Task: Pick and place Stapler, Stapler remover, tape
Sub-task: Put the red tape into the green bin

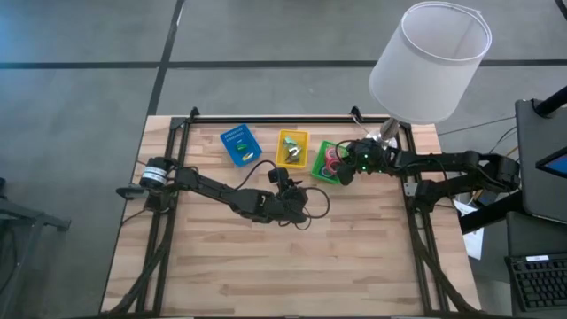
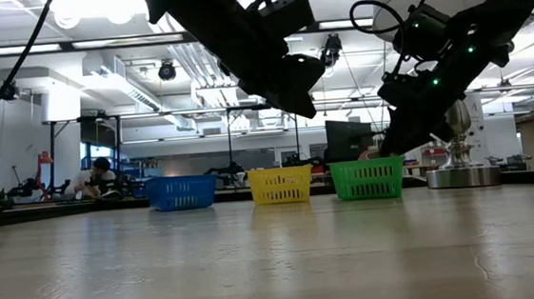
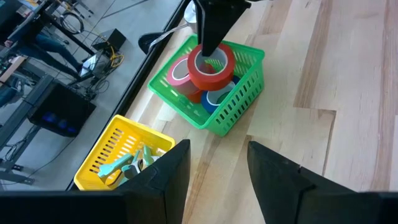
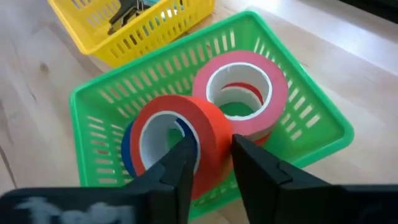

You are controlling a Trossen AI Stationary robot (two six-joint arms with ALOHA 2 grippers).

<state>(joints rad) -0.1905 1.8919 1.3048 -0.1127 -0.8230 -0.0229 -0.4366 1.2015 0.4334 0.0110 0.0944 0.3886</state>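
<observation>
The right gripper (image 4: 210,163) is pinching the wall of a red tape roll (image 4: 180,134) over the green bin (image 4: 311,134); it should lower before releasing. The left gripper (image 3: 217,165) is hovering over the tabletop (image 1: 292,266), fingers apart.

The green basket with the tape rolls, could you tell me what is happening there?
The right gripper is shut on a red-orange tape roll, holding it over the green plastic basket beside a pink tape roll and a blue one. The left gripper hangs open over the wooden table, near the yellow basket.
</observation>
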